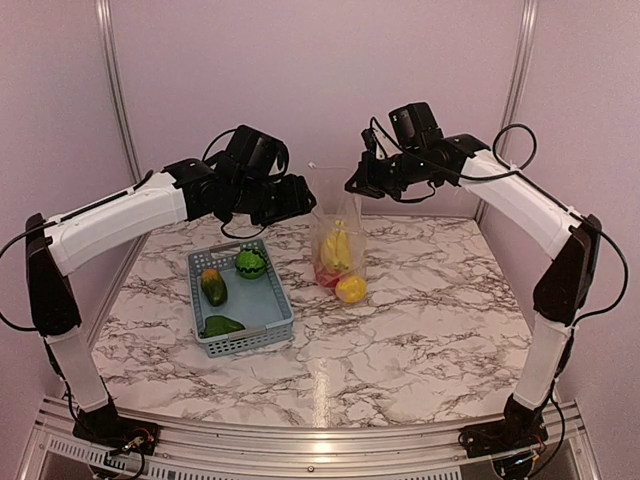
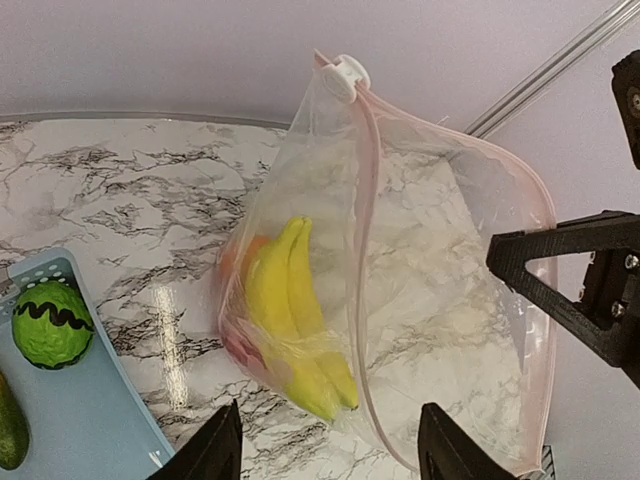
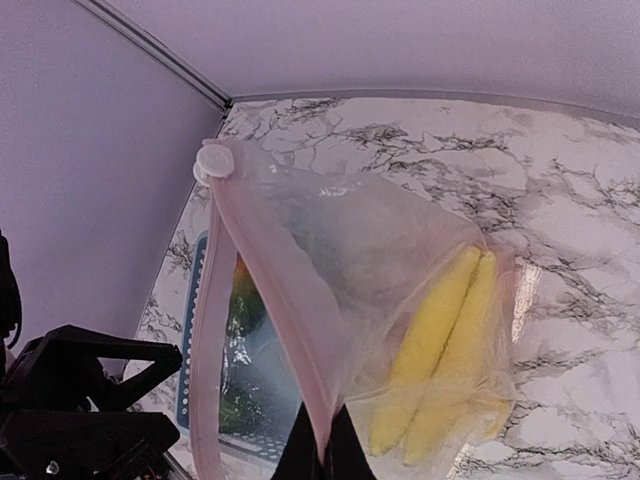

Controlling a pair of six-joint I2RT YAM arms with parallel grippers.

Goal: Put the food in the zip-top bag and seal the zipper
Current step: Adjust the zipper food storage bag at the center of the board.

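the zip-top bag [image 1: 336, 225] hangs upright over the back middle of the marble table [image 1: 440, 330], closer to the rear wall than to the near edge, its lower end down at the table top. the right gripper [image 1: 351, 186] has its fingers pressed together, pinching the bag's mouth edge and holding it up. the left gripper [image 2: 330, 412] is spread, level with the bag's left side; the wrist view shows both fingertips apart with the bag's mouth edge and marble beyond them, nothing pinched. bare marble runs from the bag to the right and near edges; on the left the grey-blue basket [image 1: 243, 343] sits just beside the bag, well in from the left frame post.

the top view shows the bag's load: bananas [image 1: 338, 245], a red piece [image 1: 325, 275] and a yellow round piece [image 1: 350, 289] at the bottom. it also shows the whole basket with a round green piece [image 1: 251, 263] and two other green pieces [image 1: 222, 325]. the left wrist view alone shows the mouth gaping wide, the zipper [image 2: 365, 250] curving down from the white slider tab [image 2: 347, 72] at the top corner. the right wrist view alone shows the pinch itself, on that strip below the tab, and the basket dimly through the plastic
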